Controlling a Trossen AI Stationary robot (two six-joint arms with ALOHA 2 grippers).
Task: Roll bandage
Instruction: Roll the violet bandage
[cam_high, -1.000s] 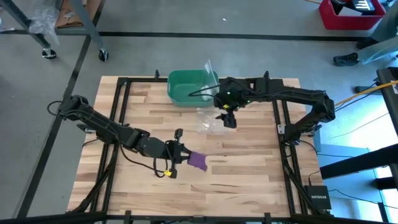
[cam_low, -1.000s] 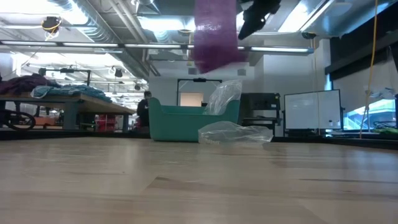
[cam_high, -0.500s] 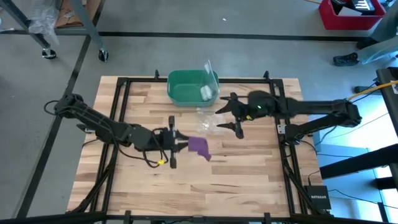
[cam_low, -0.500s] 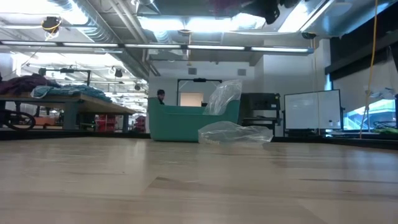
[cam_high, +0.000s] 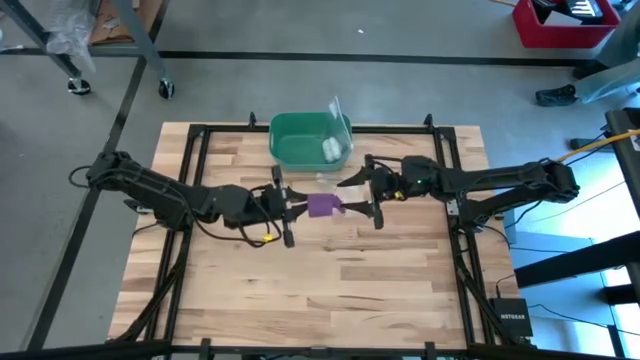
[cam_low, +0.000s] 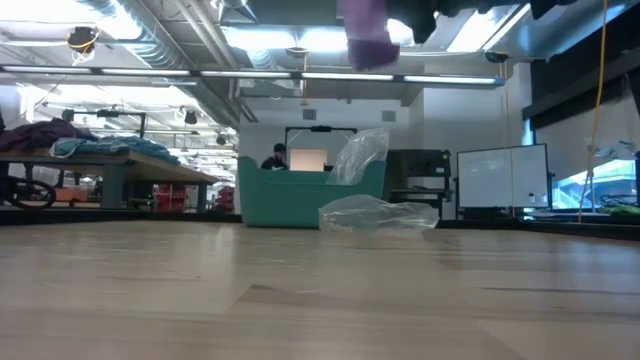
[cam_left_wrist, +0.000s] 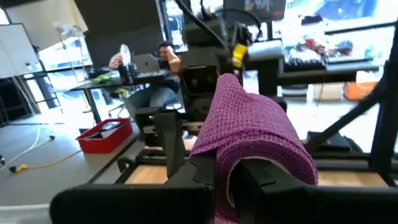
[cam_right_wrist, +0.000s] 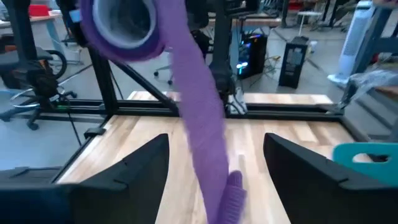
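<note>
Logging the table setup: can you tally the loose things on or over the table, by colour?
Purple: 1, soft fabric bandage
Green: 1, plastic bin
White: 1, small roll in the bin
Clear: 2, crumpled plastic bag and plastic standing up out of the bin
Total: 5

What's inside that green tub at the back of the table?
From above, the green tub holds a small white object near its right wall, with clear plastic rising over the rim. The rest of its floor looks bare. From table height, its wall hides the contents.
</note>
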